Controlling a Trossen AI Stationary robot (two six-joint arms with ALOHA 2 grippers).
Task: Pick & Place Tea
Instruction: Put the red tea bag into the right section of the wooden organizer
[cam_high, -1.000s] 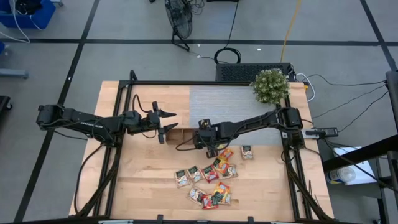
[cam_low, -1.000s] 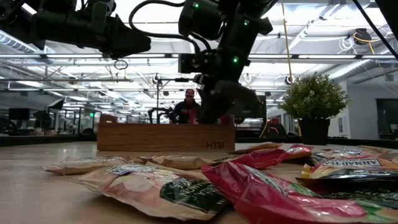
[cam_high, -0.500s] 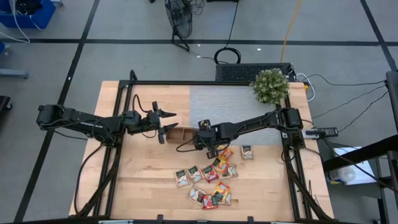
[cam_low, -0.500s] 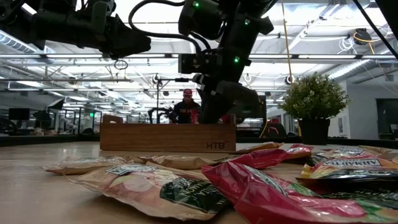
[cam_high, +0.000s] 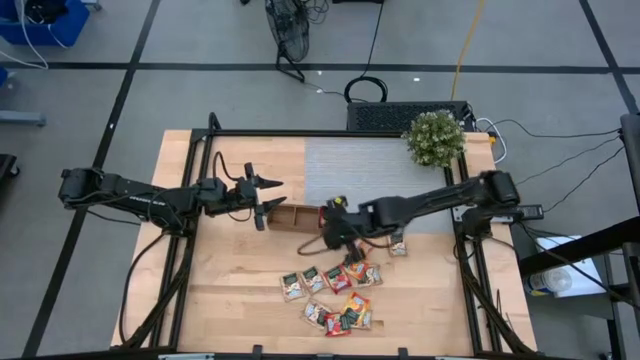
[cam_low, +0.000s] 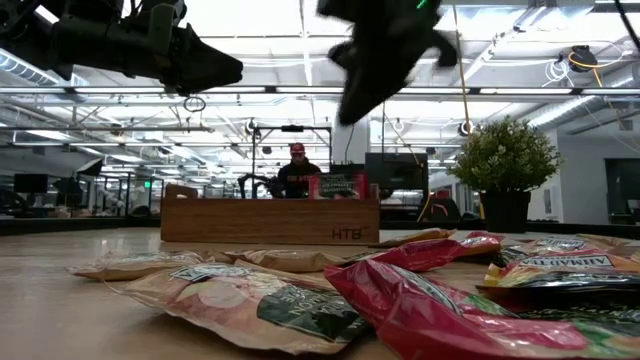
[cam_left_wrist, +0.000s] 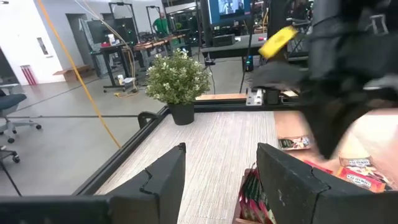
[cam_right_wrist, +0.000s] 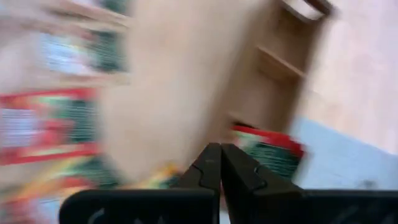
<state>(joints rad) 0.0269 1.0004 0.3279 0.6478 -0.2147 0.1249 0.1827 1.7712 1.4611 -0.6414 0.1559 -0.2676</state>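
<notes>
The tea sachets (cam_high: 338, 290), red, orange and green-and-white, lie scattered flat on the wooden table near its near edge, and fill the front of the low view (cam_low: 400, 290). A red sachet (cam_low: 340, 186) stands on edge in the wooden tray (cam_high: 296, 217), in its right end compartment (cam_right_wrist: 267, 147). My right gripper (cam_high: 332, 235) hangs above the table just near-right of the tray, high in the low view (cam_low: 350, 105), shut and holding nothing (cam_right_wrist: 219, 155). My left gripper (cam_high: 268, 197) hovers open above the tray's left end (cam_left_wrist: 221, 183).
A potted plant (cam_high: 434, 138) stands at the far right corner of the table. A grey mat (cam_high: 370, 170) covers the far right part of the table. Black frame rails (cam_high: 190, 250) run along the left and right sides. A person (cam_low: 296, 172) stands in the room beyond.
My right gripper has risen out of the tray and drawn back toward the table's near right, with its arm swinging rightward. The red sachet stays standing in the tray's right compartment. My left arm has kept still.
</notes>
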